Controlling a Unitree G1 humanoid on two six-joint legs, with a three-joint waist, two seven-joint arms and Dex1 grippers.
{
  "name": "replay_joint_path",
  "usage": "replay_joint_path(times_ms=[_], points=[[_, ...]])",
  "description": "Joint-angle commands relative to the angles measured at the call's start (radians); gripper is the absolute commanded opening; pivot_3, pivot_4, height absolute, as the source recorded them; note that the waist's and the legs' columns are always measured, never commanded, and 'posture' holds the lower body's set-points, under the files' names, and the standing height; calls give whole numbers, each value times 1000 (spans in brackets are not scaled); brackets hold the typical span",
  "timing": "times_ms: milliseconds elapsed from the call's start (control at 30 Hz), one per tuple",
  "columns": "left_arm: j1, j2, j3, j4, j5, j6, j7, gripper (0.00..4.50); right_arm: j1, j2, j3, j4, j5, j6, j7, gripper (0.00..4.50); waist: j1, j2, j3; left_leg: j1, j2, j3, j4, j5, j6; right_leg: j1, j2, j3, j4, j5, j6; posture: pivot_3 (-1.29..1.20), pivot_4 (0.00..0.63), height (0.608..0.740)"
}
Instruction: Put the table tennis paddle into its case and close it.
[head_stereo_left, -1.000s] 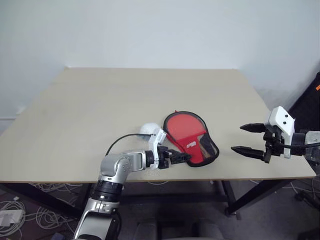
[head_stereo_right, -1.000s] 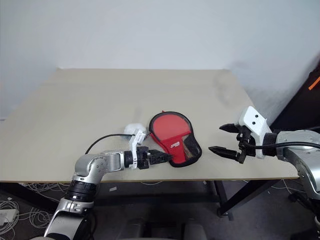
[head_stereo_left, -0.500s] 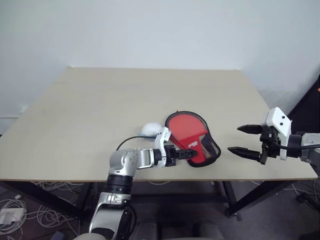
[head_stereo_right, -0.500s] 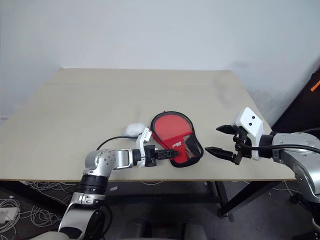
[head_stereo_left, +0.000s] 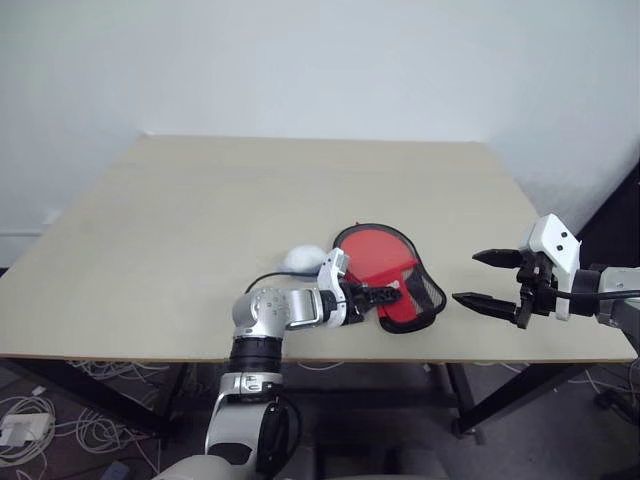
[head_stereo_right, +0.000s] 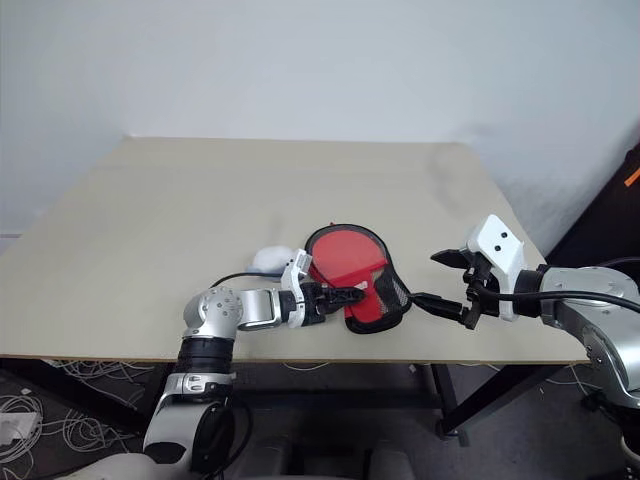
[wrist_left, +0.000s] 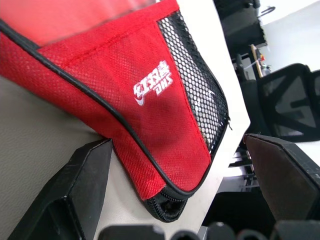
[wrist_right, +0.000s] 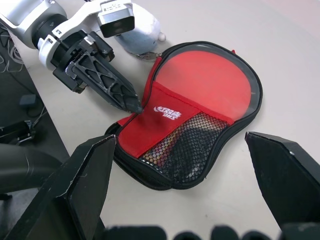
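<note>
The case, a red and black pouch with a mesh panel, lies flat near the table's front edge. A round red face, which I take for the table tennis paddle, shows through its clear half; the handle is hidden under the red panel and mesh. My left gripper is open and low over the table. The case's narrow end lies between its fingers, and one tip reaches the red panel's edge. My right gripper hovers open, a little to the right of the case, holding nothing.
A white roundish lump sits just left of the case, behind my left wrist. The beige table stretches bare to the back and left. Its front edge runs close under both grippers. Cables lie on the floor at the lower left.
My left gripper has slid right along the front edge onto the case's narrow end, and its wrist has rolled. The right gripper has kept its place.
</note>
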Motion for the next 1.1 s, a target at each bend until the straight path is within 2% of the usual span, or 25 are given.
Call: replay_joint_path(times_ms=[33, 533, 633, 967, 1100], points=[[-9, -15, 32, 48, 37, 27, 89, 4474, -24, 5, -12, -20, 11, -3, -9, 4500, 3, 0, 0, 0, 0, 0, 0, 0, 0, 0, 0, 0, 0, 0, 0, 0, 0, 740], [2, -36, 96, 81, 53, 52, 164, 4474, -34, 6, -8, -21, 16, 7, -18, 4500, 4, 0, -1, 1, 0, 0, 0, -1, -2, 1, 0, 0, 0, 0, 0, 0, 0, 740], [7, -35, 97, 86, 62, 57, 180, 3841, -36, 6, -9, -22, 18, 11, -18, 4500, 4, 0, -1, 2, 0, 0, 0, -2, -4, 2, 0, 0, 0, 0, 0, 0, 0, 740], [18, -2, 95, 141, 90, 53, 244, 126, -58, 8, -12, -21, 34, 24, -21, 4500, 4, -1, -1, 3, 0, 0, 0, -3, -4, 2, 0, 0, 0, 0, 0, 0, 0, 740], [14, 14, 78, 154, 93, 55, 231, 24, -62, 12, -13, -25, 42, 30, -27, 4500, 3, -2, -2, 4, 0, 0, -1, -3, -4, 2, 0, 0, 0, 0, 0, 0, 0, 740]])
